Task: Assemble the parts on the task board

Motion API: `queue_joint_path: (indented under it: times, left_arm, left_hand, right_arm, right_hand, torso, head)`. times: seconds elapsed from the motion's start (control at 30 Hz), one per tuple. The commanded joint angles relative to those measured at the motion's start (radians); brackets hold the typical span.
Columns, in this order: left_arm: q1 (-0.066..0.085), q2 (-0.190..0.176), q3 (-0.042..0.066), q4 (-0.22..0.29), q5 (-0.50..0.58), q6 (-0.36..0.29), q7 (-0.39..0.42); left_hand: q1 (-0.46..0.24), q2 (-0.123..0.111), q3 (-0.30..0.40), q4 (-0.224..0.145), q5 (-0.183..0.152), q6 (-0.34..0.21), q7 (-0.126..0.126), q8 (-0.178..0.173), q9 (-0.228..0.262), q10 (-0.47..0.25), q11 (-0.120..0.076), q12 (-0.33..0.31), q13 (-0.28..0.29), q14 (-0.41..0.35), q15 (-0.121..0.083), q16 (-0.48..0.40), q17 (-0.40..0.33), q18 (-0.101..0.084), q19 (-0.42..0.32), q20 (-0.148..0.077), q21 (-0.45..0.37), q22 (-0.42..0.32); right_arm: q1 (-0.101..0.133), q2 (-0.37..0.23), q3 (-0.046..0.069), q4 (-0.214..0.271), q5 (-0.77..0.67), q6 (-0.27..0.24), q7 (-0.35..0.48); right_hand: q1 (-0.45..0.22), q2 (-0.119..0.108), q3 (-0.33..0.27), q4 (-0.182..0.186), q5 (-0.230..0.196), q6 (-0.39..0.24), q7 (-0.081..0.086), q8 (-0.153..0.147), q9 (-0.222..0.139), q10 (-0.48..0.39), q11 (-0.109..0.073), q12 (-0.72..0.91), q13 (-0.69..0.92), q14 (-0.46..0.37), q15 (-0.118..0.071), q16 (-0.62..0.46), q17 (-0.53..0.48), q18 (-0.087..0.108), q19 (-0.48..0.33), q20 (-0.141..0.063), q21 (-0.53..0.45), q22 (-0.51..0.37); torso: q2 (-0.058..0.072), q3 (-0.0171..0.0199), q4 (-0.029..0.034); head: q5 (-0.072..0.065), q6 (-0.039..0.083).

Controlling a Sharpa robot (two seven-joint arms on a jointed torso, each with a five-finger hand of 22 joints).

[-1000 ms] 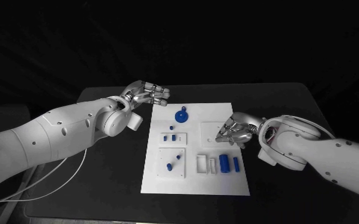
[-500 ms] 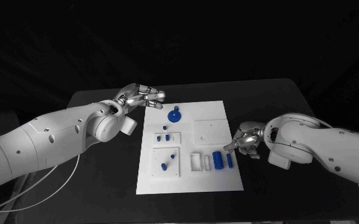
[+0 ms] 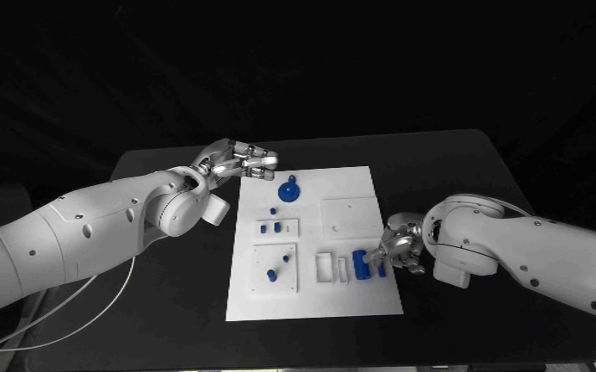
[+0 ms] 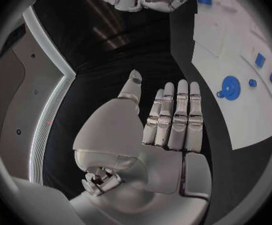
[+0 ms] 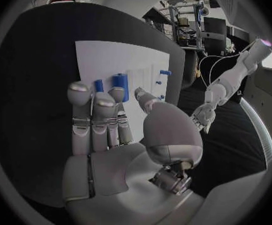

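Right robot hand (image 3: 398,250) is held over the blue cylinders (image 3: 362,264) on the task board (image 3: 348,294), grasp unclear — left robot hand (image 3: 236,160) is kept empty, fingers straight, off the board's far corner.

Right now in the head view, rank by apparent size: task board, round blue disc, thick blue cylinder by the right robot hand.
1. Task board, by far the largest.
2. Round blue disc.
3. Thick blue cylinder, partly hidden by the right robot hand.
Disc and cylinder look close in size; that ranking is unsure.
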Motion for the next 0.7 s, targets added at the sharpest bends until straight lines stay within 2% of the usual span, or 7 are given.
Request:
queue_joint_path:
  times: [0.03,0.27,0.7]
  left_arm:
    - [0.000,0.004,0.000,0.004,0.001,0.025,0.019]
    - [-0.001,0.005,0.000,0.004,0.003,0.027,0.019]
    - [-0.001,0.005,0.000,0.004,0.004,0.033,0.017]
  left_hand:
    - [0.001,0.008,-0.004,0.000,0.004,-0.007,0.002,0.003,0.001,-0.009,-0.002,-0.002,0.001,0.000,0.000,-0.003,-0.001,0.004,-0.002,0.005,-0.002,-0.002]
    - [-0.001,0.009,-0.005,0.001,0.005,-0.007,0.002,0.003,0.001,-0.013,-0.001,-0.002,0.001,0.002,0.000,-0.004,0.000,0.003,-0.001,0.005,-0.002,-0.003]
    - [-0.001,0.009,-0.005,0.002,0.005,-0.007,0.003,0.003,0.001,-0.013,0.000,-0.002,0.001,0.002,0.000,-0.003,0.000,0.003,-0.001,0.005,-0.002,-0.005]
  right_arm:
    - [-0.001,0.013,-0.009,-0.013,-0.048,0.012,-0.036]
    - [-0.003,0.040,-0.027,-0.035,-0.069,0.002,-0.037]
    - [-0.012,0.089,-0.044,-0.065,-0.074,-0.024,-0.035]
  right_hand:
    - [-0.003,-0.007,0.001,0.000,-0.004,-0.014,0.001,-0.004,-0.002,0.009,0.002,-0.007,0.007,0.009,0.000,-0.004,0.005,-0.009,0.025,0.000,0.011,0.087]
    - [-0.002,-0.014,0.002,-0.001,-0.005,-0.031,0.005,-0.004,-0.006,0.009,0.004,-0.014,0.012,0.009,0.001,-0.008,0.008,-0.008,0.023,0.002,0.012,0.086]
    - [0.002,-0.025,0.005,0.002,-0.005,-0.050,0.010,-0.004,-0.009,0.013,0.007,-0.017,0.023,0.011,0.003,-0.009,0.016,-0.007,0.022,0.003,0.020,0.087]
  torso:
    - [0.001,-0.0008,0.0000]
    - [0.001,0.0005,-0.0002]
    - [0.000,-0.0014,-0.0001]
  head:
    - [0.002,-0.003]
    - [0.005,-0.008]
    - [0.010,-0.013]
